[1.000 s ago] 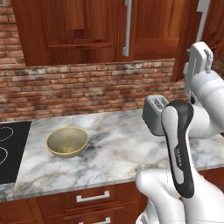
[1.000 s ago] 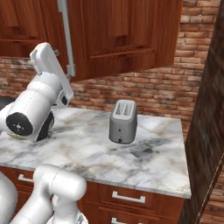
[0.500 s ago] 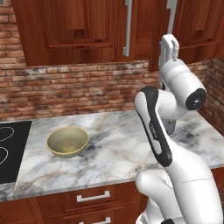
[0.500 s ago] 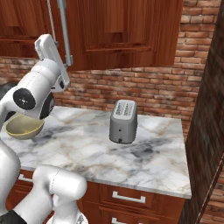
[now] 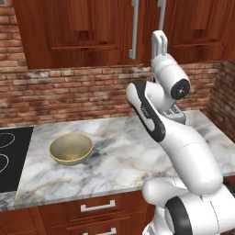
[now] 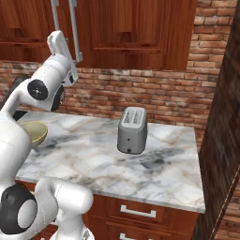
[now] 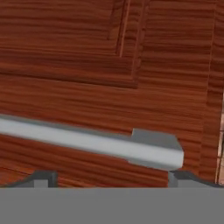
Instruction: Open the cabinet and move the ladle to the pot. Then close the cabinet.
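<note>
A white robot arm rises from the lower right of the left base view, bends over a marble counter, and reaches up to a dark reddish-brown wall cabinet. There is faint lettering on the dark band of the arm's forearm, too small to read; no other writing shows.

The gripper points upward and toward the cabinet, at the lower end of a silver bar handle on the right-hand door. In the right base view the gripper sits at the lower ends of the two silver handles at the upper left. A second handle hangs just to the left of the first in the left base view. The right-hand cabinet door is slightly ajar.

The hand view looks straight at the panelled door, with the silver handle running across the picture, tilted because the hand is rolled. The two dark fingertips stand wide apart and released at the bottom edge, one at each side beneath the bar, with the handle's end between them; they grip nothing.

The left base view shows a yellowish bowl on the counter and a black stovetop at the left edge. The right base view shows a grey toaster standing on the counter, a brick wall behind it, and a drawer below.
</note>
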Robot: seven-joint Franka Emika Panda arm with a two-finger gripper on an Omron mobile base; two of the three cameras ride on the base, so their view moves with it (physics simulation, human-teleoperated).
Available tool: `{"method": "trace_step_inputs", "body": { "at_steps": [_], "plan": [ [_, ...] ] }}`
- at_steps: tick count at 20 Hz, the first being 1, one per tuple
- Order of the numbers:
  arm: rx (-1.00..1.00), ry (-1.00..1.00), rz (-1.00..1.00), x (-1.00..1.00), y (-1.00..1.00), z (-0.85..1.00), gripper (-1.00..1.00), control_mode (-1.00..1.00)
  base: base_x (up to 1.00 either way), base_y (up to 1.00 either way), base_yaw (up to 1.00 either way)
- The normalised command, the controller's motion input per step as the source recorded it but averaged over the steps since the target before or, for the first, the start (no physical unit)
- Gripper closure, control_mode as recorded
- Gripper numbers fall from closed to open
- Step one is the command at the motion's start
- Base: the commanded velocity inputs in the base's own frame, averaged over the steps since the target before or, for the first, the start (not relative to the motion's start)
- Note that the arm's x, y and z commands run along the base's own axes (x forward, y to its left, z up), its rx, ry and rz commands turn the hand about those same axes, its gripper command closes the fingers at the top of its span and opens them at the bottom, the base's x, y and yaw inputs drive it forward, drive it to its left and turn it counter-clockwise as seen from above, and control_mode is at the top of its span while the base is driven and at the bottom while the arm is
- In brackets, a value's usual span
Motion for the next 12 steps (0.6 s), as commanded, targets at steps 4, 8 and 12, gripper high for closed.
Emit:
{"method": "trace_step_inputs", "body": {
  "at_steps": [4, 8, 12],
  "plan": [
    [0.00, 0.00, 0.00, 0.82, -0.07, 0.10, -1.00, -1.00, 0.00, 0.00, 0.00],
    [0.00, 0.00, 0.00, 0.74, -0.04, 0.14, -1.00, -1.00, 0.00, 0.00, 0.00],
    [0.00, 0.00, 0.00, 0.71, -0.08, 0.16, -1.00, -1.00, 0.00, 0.00, 0.00]
  ]
}}
